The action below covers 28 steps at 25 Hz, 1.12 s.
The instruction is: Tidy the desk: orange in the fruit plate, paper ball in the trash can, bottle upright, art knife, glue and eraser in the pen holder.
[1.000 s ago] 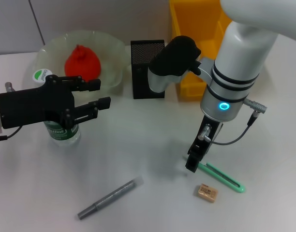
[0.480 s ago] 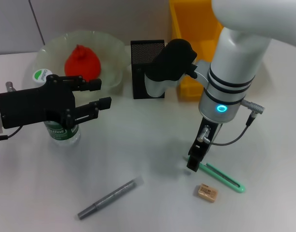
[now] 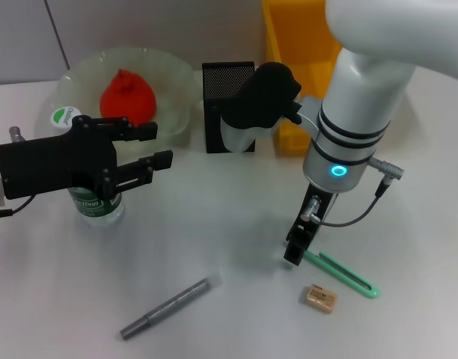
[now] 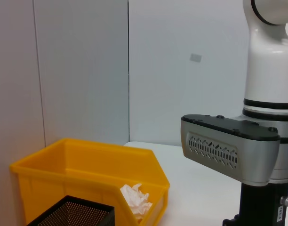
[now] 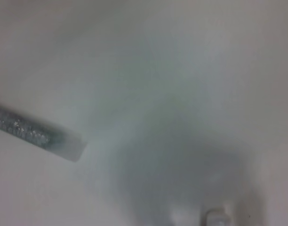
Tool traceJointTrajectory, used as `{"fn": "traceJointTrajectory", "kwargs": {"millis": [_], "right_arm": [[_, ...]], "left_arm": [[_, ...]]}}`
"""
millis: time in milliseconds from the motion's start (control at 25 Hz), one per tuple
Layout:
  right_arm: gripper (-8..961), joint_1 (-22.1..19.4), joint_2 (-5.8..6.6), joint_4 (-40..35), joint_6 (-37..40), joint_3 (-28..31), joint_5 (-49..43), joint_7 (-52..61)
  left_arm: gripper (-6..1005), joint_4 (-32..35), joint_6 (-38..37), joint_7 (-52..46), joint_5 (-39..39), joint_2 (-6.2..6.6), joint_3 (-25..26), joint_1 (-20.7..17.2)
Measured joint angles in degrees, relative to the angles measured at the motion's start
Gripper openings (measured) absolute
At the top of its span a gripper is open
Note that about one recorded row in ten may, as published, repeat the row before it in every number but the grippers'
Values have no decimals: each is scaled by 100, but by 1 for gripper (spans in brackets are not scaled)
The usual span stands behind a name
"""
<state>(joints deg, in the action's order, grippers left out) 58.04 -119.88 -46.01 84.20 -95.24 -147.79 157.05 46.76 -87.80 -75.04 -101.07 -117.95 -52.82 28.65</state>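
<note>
Right hand (image 3: pixel 295 253) is down low at the desk (image 3: pixel 236 217), its tip right at the far-left end of the art knife (image 3: pixel 341 274), which lies flat on the desk w/ the other end pointing right. The fingers are part open, can't tell whether they've got the knife: only one dark finger shows from the head view.

Eraser (image 3: pixel 319 298) sits just beside the knife, on its near side, not touching the hand. Glue (image 3: pixel 169 307) lies flat on the desk well to the left of the hand, at a slant; right wrist view catches only its clear end (image 5: pixel 64 146).

Left hand (image 3: pixel 139 149) hangs over the left side of the desk, fingers apart, holding nothing, w/ the bottle (image 3: pixel 90 198) standing upright right behind/under it, white cap up.

Orange (image 3: pixel 128 96) is in the fruit plate (image 3: pixel 176 82) at the back left. Pen holder (image 3: pixel 218 93) stands between plate and trash can (image 3: pixel 285 45), partly hidden by the right arm. Paper ball (image 4: pixel 136 197) is inside the trash can, seen in left wrist view, next to the pen holder rim (image 4: pixel 73 214).
</note>
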Motion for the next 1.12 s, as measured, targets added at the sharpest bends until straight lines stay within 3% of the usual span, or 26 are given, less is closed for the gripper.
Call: {"fn": "traceJointTrajectory", "kwargs": {"millis": [1120], "right_arm": [[608, -14, 0, 5, -71, -151, 33, 312]], "left_arm": [[484, 0, 1, 69, -6, 0, 0, 7]]}}
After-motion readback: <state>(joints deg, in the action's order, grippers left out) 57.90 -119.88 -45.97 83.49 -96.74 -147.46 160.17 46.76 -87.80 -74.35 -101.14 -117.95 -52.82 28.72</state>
